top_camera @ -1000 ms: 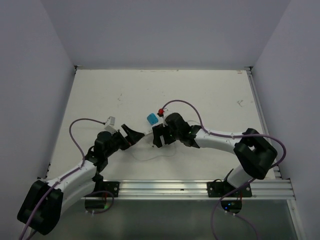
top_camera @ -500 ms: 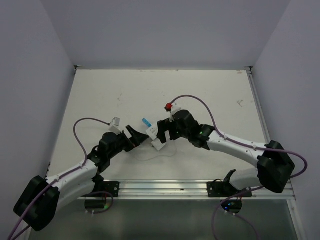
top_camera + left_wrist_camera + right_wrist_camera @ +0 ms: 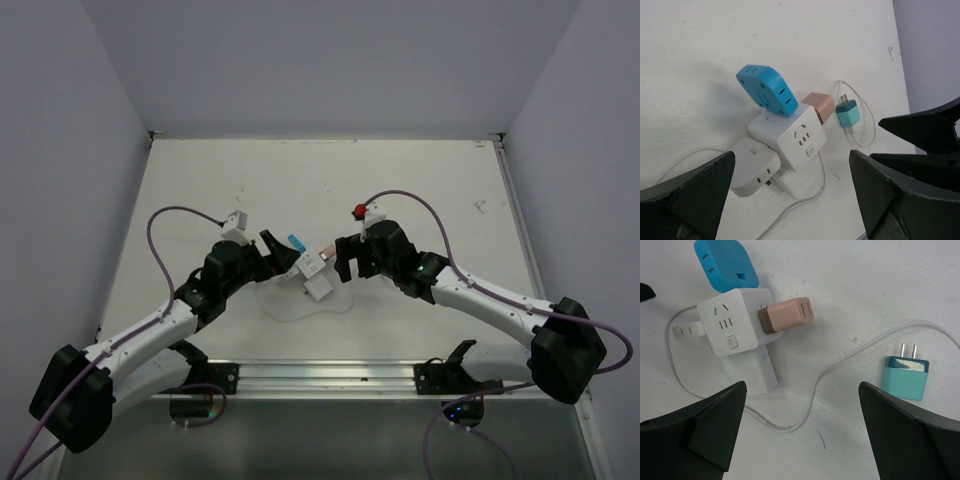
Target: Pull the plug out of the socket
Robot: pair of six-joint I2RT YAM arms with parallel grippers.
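Both pincers gape fully wide, holding nothing. The right gripper (image 3: 801,390) hovers above the glossy white cube socket (image 3: 735,335) and the boxy teal plug (image 3: 906,377), which lies flat, prongs bare, apart from the cube, near one black finger. A rounded blue plug (image 3: 726,262) and a pink plug (image 3: 787,315) sit in the cube, the left gripper (image 3: 792,156) frames it, and matte white table (image 3: 865,280) lies open around

White on the socket cube (image 3: 730,335), with grey slots and a grey button ring. Bright blue on the adapter (image 3: 725,262). Dusty pink with a brown end on the plug (image 3: 787,315). Teal with silver prongs on the loose charger (image 3: 906,377). White again for the thin cable (image 3: 840,362) and the surface (image 3: 865,270), flecked with small dark and blue marks.
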